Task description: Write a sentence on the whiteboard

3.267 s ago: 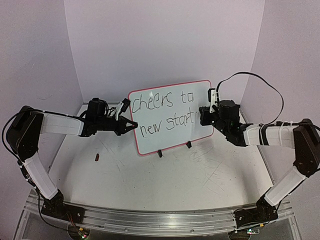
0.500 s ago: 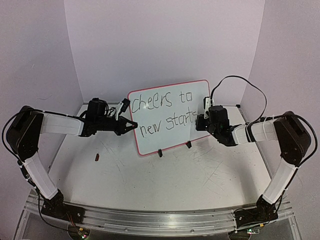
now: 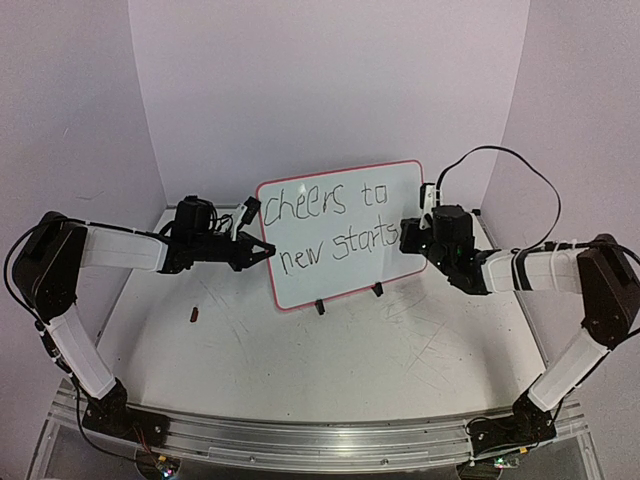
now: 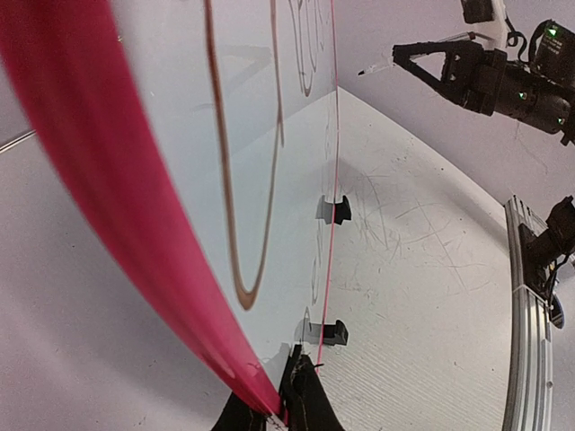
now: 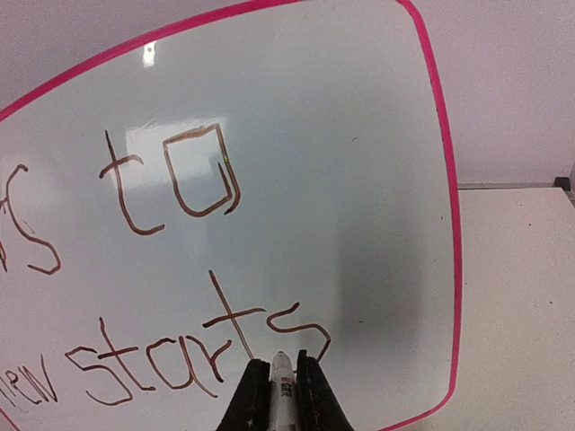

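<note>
Final "s" now added; sentence (image 3: pixel 335 228) reads complete on whiteboard (image 3: pixel 400 205). Your right jaws, clenched on marker (image 5: pixel 281 388), just drew back; left jaws clamp whiteboard edge.

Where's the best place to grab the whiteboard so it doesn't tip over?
Probably its left edge, from the left side. The whiteboard is thin and flat, standing nearly upright on two clip feet, so a hand can pinch front and back there. The left hand is clamped on that edge.
</note>
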`<state>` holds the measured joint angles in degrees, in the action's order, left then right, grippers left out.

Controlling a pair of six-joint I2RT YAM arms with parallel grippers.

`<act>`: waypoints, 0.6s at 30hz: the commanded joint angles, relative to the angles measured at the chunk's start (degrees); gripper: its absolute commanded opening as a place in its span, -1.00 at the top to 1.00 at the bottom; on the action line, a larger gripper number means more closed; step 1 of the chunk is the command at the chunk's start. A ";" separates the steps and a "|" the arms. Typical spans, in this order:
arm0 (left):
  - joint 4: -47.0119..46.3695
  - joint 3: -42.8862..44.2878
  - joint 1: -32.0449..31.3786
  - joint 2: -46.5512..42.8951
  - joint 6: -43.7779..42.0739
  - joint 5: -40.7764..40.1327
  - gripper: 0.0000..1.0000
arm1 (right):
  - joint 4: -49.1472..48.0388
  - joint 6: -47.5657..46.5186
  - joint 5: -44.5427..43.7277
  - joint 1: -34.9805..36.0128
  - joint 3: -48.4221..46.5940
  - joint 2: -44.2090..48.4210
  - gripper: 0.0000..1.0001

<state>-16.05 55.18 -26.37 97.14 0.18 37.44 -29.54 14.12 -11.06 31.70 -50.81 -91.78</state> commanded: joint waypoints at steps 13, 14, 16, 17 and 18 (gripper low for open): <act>1.03 1.83 0.78 -0.37 -5.89 -9.16 1.00 | -0.79 0.46 3.48 -4.10 -0.78 -3.25 1.00; 1.03 1.84 0.76 -0.31 -5.89 -9.20 1.00 | -0.89 0.53 3.47 -4.10 -0.58 -3.33 1.00; 1.06 1.85 0.74 -0.28 -5.89 -9.21 1.00 | -1.14 0.56 3.23 -4.10 -0.42 -3.43 1.00; 1.11 1.88 0.73 -0.27 -5.89 -9.21 1.00 | -1.28 0.56 3.18 -4.10 -0.43 -3.54 1.00; 1.11 1.92 0.73 -0.21 -5.89 -9.20 1.00 | -1.35 0.55 3.08 -4.06 -0.63 -3.87 1.00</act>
<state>-16.08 55.18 -26.37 97.14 -0.01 37.45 -29.06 14.06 -8.23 27.53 -50.54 -94.76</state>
